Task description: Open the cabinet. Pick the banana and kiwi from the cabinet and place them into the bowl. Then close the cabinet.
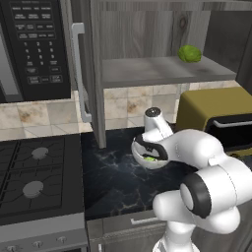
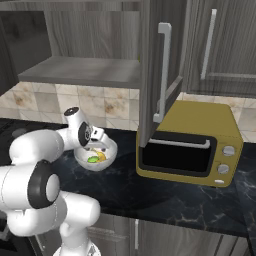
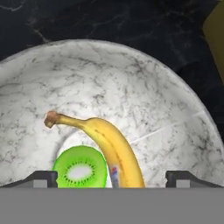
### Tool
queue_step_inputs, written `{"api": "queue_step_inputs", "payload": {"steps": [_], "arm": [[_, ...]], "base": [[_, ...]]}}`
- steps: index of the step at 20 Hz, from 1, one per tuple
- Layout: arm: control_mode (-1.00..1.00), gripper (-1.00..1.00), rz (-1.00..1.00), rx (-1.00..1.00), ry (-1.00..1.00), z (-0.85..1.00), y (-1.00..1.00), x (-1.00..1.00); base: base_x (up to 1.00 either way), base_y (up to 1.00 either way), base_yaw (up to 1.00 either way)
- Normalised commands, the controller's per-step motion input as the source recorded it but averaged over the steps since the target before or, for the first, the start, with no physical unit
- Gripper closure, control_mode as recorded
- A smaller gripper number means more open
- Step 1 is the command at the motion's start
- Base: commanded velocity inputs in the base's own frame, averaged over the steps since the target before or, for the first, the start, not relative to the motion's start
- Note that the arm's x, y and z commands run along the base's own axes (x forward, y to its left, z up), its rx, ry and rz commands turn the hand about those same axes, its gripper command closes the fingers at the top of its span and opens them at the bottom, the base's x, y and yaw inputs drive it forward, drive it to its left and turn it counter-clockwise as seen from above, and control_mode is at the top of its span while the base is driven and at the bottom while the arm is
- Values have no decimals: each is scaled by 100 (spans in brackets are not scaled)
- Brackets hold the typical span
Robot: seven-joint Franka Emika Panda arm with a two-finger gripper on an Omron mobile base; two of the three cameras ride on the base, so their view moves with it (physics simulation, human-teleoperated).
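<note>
A white robot arm reaches forward over a dark marbled surface [image 1: 113,172], with its gripper [image 3: 112,178] hanging just above a white marbled bowl [image 3: 131,87]. The gripper's two dark fingertips [image 3: 41,177] stand far apart at the near edge of the hand view, spread wide with nothing between them.

Inside the bowl lie two fruits, touching each other. The banana [image 3: 107,146], yellow with a brown stem end, curves across the bowl's floor. The kiwi [image 3: 81,168] is a cut half with bright green flesh and a pale centre facing up, just beside the banana. In the right base view both show as small yellow and green shapes in the bowl.

Beside the bowl on the surface sits an olive-yellow toaster oven [image 2: 192,145] with a dark glass door. On the other side a black stove top [image 1: 34,172] adjoins the surface.

Farther back, above the tiled wall, the cabinet [image 1: 162,29] stands open, its doors swung out with long silver bar handles [image 2: 164,70]. On its grey shelf [image 1: 157,71] rests a lumpy bright green round fruit [image 1: 189,53]. A black microwave [image 1: 34,47] hangs next to the cabinet.
</note>
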Motion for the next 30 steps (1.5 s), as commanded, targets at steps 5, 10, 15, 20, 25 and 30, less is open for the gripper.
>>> {"api": "queue_step_inputs", "payload": {"steps": [5,10,15,20,25,30], "arm": [[-100,-100,0,0,-4,36,0,-28],[-100,-100,0,5,0,63,0,-48],[-100,-100,0,4,0,59,0,-55],[-100,-100,0,1,0,56,-3,-65],[-100,-100,0,0,0,50,-4,-65],[-100,-100,0,0,-1,50,-15,-73]], "base": [[0,0,0],[0,0,0],[0,0,0],[0,0,0],[0,0,0],[0,0,0]]}}
